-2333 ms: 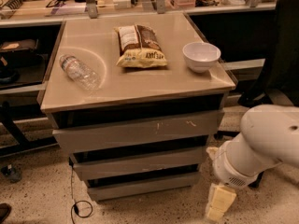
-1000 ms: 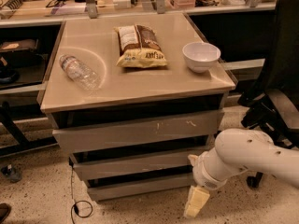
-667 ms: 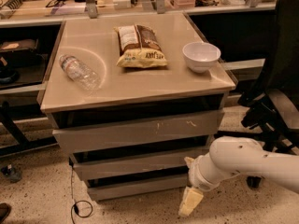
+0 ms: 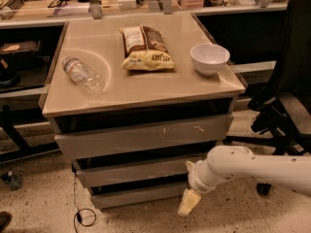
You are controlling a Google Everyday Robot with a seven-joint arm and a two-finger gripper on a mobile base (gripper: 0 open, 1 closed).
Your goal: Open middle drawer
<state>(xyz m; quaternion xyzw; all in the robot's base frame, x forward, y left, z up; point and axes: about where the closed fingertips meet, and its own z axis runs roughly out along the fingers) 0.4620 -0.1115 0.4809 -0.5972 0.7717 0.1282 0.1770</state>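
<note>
Below the cabinet top [image 4: 146, 89], the middle drawer [image 4: 131, 173] sat shut; the gripper [image 4: 189, 202], fully open, hung near its lower right corner, seemingly mid-approach, next needing purchase on that front.

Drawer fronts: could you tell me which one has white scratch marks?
The top front, tallest and widest; the middle drawer is plain. The hand hangs beside the bottom front.

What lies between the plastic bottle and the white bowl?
The snack bag lies between the plastic bottle and the white bowl, seen in the camera view. The hand hangs low by the right end of the bottom drawer, below the middle drawer.
</note>
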